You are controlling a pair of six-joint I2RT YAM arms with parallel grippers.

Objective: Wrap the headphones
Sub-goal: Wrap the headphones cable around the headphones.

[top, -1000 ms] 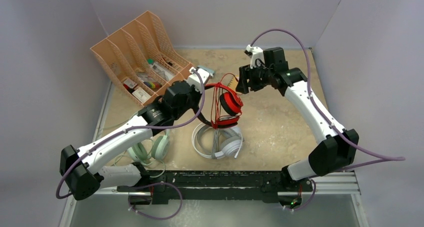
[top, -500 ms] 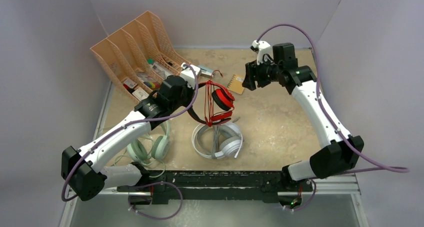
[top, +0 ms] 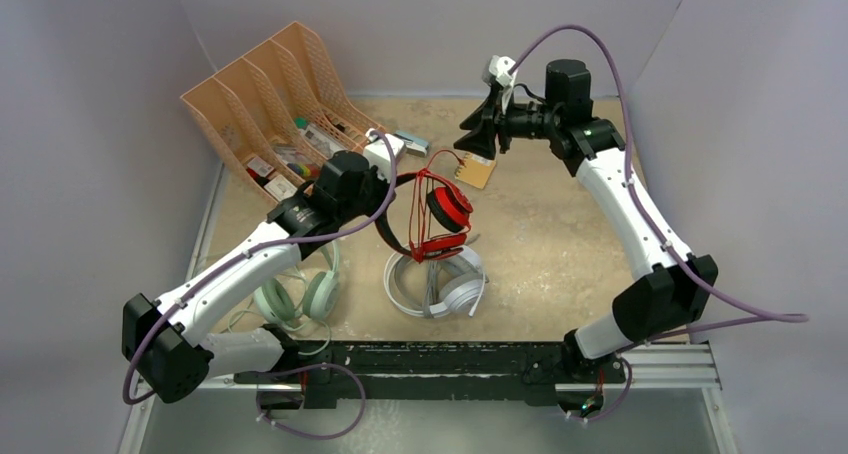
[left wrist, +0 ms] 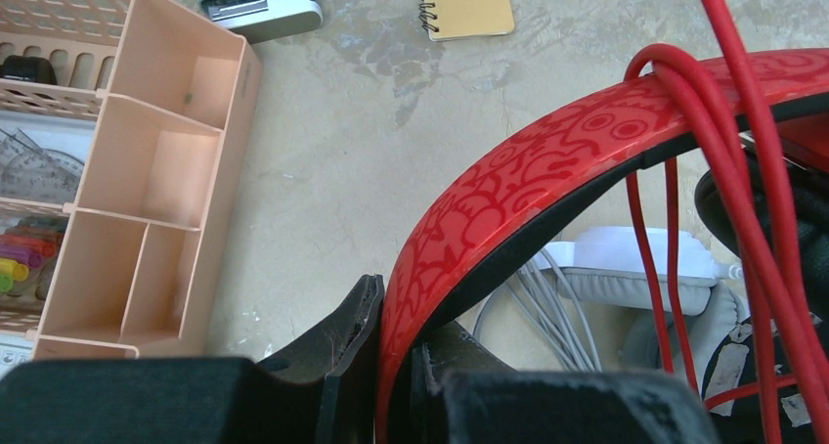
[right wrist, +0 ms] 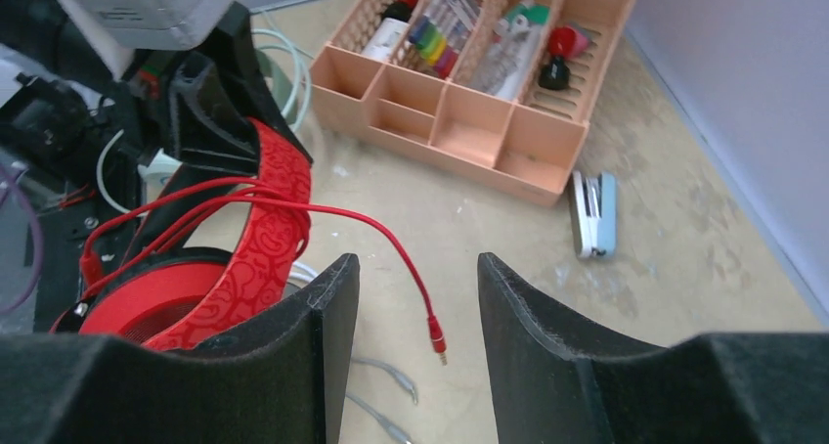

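1. Right arm: over the last second it has pulled back from the red and black corded over-ear headset (top: 447, 211) toward the upper centre of the overhead frame. The right claw (top: 468, 142) now has its jaws apart and holds nothing, clear of the earcup.
2. Left arm: it has drawn the headset slightly toward the left of the frame. The left claw (left wrist: 396, 312) is clamped on the patterned red headband and holds the headset raised above the beige mottled worktop (top: 560, 244). The white over-ear headset (top: 435, 284) shows beneath it in the left wrist view.
3. Red cord (right wrist: 381, 234): several turns lie over the headband. The tail hangs free and ends in a small metal plug (right wrist: 437, 344). Judgement: winding of this headset is well advanced, but the loose tail is unsecured and could slip off.
4. Remaining units: the white headset lies at lower centre. The pale mint-green over-ear headset (top: 300, 296) lies at lower left.
5. Not determinable:
   - the part of the mint-green headset that the left arm covers;
   - whether the white headset's grey cord is wrapped;
   - the exact count of red turns;
   - the red headset's second earcup, cut off in the wrist views.
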